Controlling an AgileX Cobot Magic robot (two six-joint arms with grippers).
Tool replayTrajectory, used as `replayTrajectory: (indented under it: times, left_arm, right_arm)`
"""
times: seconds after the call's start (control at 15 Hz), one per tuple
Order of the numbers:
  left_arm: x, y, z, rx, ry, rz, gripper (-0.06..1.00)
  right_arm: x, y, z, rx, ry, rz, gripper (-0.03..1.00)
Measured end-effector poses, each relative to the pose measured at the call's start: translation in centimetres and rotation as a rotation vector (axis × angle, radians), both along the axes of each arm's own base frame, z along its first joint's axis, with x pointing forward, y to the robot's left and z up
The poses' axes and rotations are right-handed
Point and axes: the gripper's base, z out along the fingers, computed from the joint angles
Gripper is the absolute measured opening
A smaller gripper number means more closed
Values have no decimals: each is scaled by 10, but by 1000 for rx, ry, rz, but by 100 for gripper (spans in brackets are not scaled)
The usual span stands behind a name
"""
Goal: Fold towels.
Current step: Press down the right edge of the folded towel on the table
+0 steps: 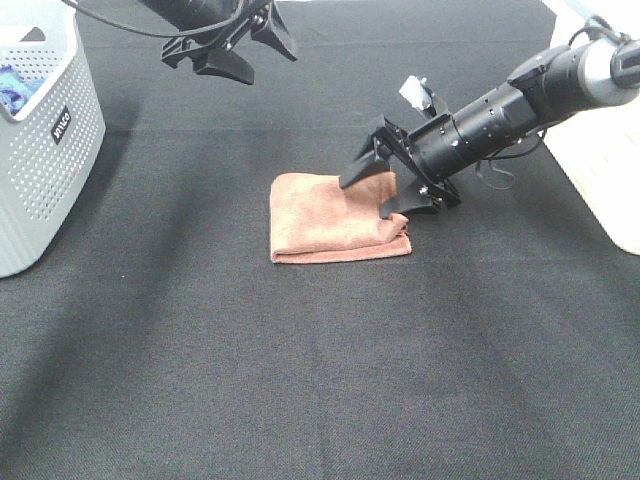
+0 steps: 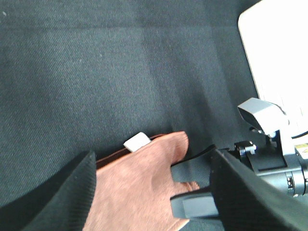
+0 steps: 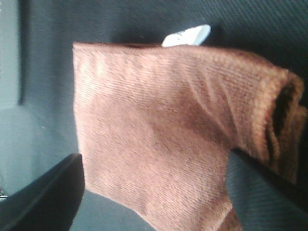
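The terracotta towel [image 1: 335, 217] lies folded into a small rectangle in the middle of the black table. It also shows in the left wrist view [image 2: 139, 187] and the right wrist view [image 3: 163, 130], with its white tag [image 2: 136, 142] at the far edge. My right gripper [image 1: 378, 190] is open, low over the towel's right end, one finger on each side of it. My left gripper [image 1: 235, 50] is open and empty, raised well above the table behind the towel.
A white perforated basket [image 1: 50, 150] stands at the left edge with a blue cloth [image 1: 15, 85] inside. A white surface [image 1: 600, 170] borders the table at the right. The black tablecloth [image 1: 300, 380] spreads around the towel.
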Motion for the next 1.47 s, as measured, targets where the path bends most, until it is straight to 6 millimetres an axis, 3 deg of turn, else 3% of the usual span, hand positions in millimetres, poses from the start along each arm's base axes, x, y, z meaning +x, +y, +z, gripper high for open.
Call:
replayTrajectory:
  times: [0.6,0.87,1.0,1.13,1.2,1.47]
  left_arm:
    - [-11,4,7,72,47,-63,65]
    - [-25,15,30,200,36,-102,65]
    - [-33,24,51,284,-4,-99,65]
    - [-45,36,86,361,-89,-58,65]
    - [-45,36,86,361,-89,-58,65]
    - [-78,55,138,484,-199,8,65]
  right_arm:
    - [-7,-9,21,-145,4,60,77]
    - [-9,-19,21,-271,42,31,77]
    - [-9,-20,45,-268,-5,23,77]
    - [-18,-22,88,-281,-39,30,77]
    - [-18,-22,88,-281,-39,30,77]
    - [-45,-34,138,-389,13,56,77]
